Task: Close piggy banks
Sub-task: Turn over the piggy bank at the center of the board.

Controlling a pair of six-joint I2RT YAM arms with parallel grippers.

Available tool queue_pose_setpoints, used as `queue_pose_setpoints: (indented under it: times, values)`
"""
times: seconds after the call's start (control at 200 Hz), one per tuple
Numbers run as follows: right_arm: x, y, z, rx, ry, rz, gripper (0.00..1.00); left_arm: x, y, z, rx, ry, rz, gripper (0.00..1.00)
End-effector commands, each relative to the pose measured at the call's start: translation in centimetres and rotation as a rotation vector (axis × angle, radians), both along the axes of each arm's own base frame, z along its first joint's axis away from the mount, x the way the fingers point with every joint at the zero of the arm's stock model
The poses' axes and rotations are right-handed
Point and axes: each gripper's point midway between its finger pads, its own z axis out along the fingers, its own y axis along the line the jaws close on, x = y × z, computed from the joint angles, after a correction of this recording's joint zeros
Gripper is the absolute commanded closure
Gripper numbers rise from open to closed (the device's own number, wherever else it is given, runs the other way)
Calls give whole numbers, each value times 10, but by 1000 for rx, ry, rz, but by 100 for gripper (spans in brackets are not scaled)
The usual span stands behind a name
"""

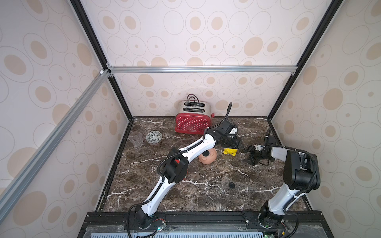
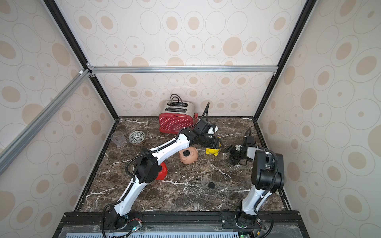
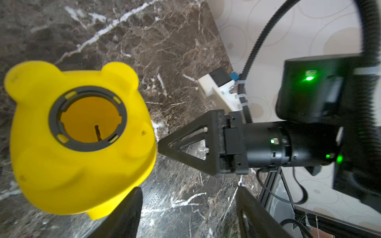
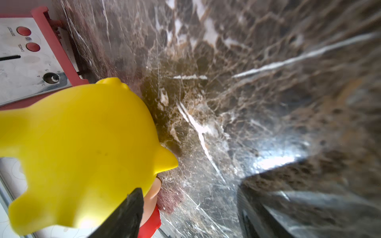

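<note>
Cream walls printed with beige ovals carry aluminium rails. The tabletop is dark brown marble, veined white.

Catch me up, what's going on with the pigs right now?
Both arms are at the yellow piggy bank. The left gripper and right gripper have their fingers open beside it, and neither encloses it. Its belly hole is unplugged. A loose black plug lies on the table. The peach pig is already plugged. The red pig is mostly hidden under the left arm.
</note>
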Motion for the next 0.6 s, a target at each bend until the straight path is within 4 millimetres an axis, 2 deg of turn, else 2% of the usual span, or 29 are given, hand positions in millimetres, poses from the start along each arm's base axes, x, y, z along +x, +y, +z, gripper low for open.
queue_pose_setpoints:
  times: [0.0,0.115,0.215,0.416,0.491,0.596]
  values:
    - [-9,3,-7,-3,38,18,27,-1,2,4,18,-22,-14,28]
    - [-6,-3,1,-45,20,18,26,-2,2,28,-17,-73,-21,29]
    - [2,-11,14,-103,-2,29,26,0,17,41,12,-127,18,29]
    - [22,-29,47,-204,-59,22,25,-1,47,42,61,-181,113,30]
    - [30,-33,57,-225,-82,12,23,0,50,38,74,-180,128,32]
    - [53,-30,73,-193,-159,12,22,5,49,33,79,-168,145,36]
